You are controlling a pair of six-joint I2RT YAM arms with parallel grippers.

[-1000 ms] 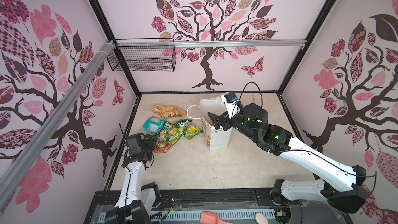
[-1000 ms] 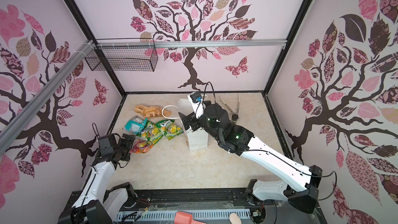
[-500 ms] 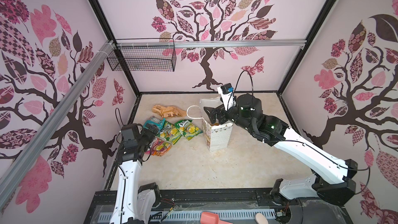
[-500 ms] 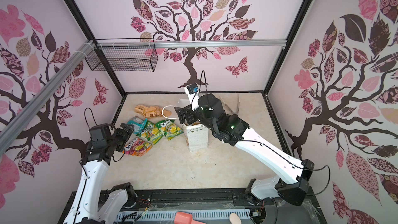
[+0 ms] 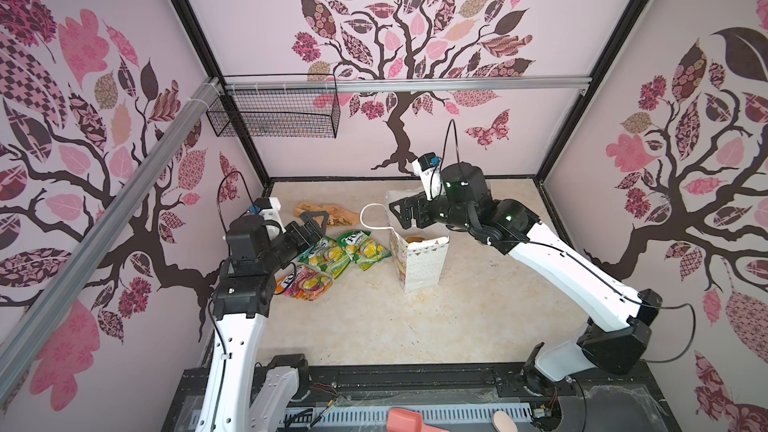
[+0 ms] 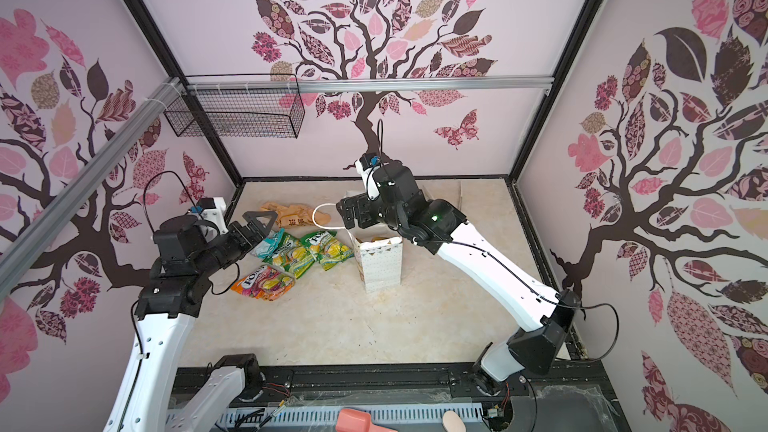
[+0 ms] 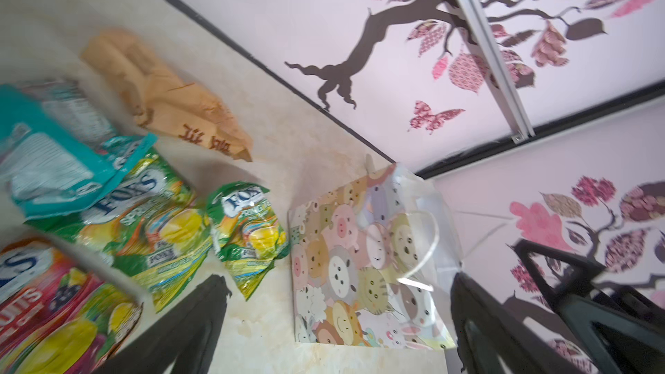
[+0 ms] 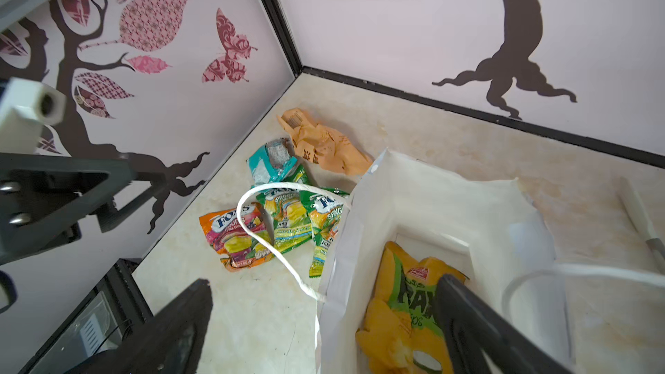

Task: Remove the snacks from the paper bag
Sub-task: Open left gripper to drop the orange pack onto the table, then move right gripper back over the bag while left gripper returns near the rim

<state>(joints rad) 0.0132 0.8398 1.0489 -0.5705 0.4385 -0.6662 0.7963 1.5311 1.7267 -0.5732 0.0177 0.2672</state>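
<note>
Right end effector (image 5: 405,214), jaws apart and empty, is positioned at the mouth of the white paper bag (image 5: 424,268). 1 yellow-orange snack packet (image 8: 396,282) is seen inside, directly below it, apparently standing on end. Left end effector (image 5: 309,229), also apart, is placed over 5 unloaded packets (image 5: 332,251). The right arm is judged nearer.

The paper bag (image 5: 420,263) is white with tiny dots and little triangles near its top; one side shows pastel cartoon animal faces. Two green packets (image 5: 365,246) have yellow on them. The orange packet (image 5: 305,282) has pink and yellow. The teal packet (image 7: 46,160) has white. The tan packet (image 5: 343,214) has dark red writing. The packet in the bag (image 8: 403,304) is yellow and green. The walls (image 5: 257,35) are pale pink with brown trees.
</note>
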